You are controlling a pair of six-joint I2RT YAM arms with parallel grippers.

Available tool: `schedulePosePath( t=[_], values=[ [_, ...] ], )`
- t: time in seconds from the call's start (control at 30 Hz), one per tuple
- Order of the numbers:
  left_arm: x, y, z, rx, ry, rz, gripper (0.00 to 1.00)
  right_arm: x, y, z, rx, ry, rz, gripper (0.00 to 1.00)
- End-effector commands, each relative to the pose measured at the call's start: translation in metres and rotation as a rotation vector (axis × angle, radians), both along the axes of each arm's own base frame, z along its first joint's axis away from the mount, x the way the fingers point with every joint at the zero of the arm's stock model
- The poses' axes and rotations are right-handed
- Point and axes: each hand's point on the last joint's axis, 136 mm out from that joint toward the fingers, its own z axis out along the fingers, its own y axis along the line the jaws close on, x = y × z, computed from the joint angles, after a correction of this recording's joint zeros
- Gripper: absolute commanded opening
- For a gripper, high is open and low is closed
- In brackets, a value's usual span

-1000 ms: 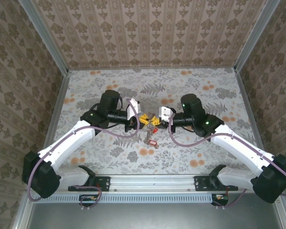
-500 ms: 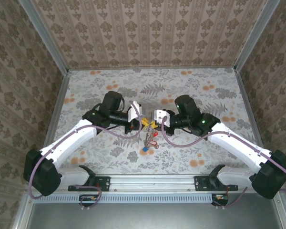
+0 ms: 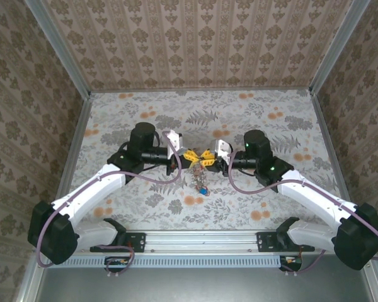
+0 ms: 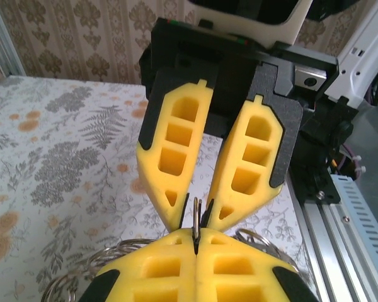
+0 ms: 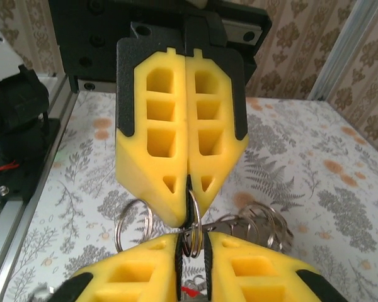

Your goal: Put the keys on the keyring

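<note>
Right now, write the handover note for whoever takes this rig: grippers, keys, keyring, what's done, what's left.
Left gripper: shut, pinching the keyring by its edge.
Right gripper: jaws slightly parted around the same ring, tip to tip with the left.
Keys: bunched just under the grippers, red and blue tags showing.
Done: the bunch sits at the ring; how many keys are threaded cannot be told.
Left: check each key, thread any that is off.

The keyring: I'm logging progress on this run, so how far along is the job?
Done: keys are bunched close by where the grippers meet. In hand: the left gripper is shut on what looks like the keyring; the right gripper faces it, jaws slightly parted around the same ring. Left: cannot tell whether every key is threaded.
</note>
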Motion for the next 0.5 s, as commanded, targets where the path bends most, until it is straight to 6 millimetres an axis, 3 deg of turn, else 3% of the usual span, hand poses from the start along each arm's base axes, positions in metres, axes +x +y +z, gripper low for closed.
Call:
schedulePosePath(
  t=[0.0,0.17,0.37,0.43,0.47],
  values=[
    [-0.011,-0.002,0.029,-0.102,-0.060,-0.060,0.00,-0.004,0.003,0.014,0.069,-0.011,0.043,0.20],
    [-0.011,-0.004,0.031,-0.112,-0.072,-0.064,0.00,-0.004,0.002,0.018,0.093,-0.021,0.055,0.07],
    [-0.003,-0.004,0.021,-0.069,-0.063,-0.015,0.00,-0.003,-0.001,0.014,0.027,-0.033,0.048,0.00],
    [0.000,-0.001,0.009,-0.012,-0.057,0.008,0.18,-0.004,-0.003,0.008,-0.041,-0.035,0.046,0.00],
    [0.000,0.000,0.005,0.008,-0.052,0.014,0.21,-0.005,-0.004,0.005,-0.075,-0.042,0.047,0.00]
  ],
)
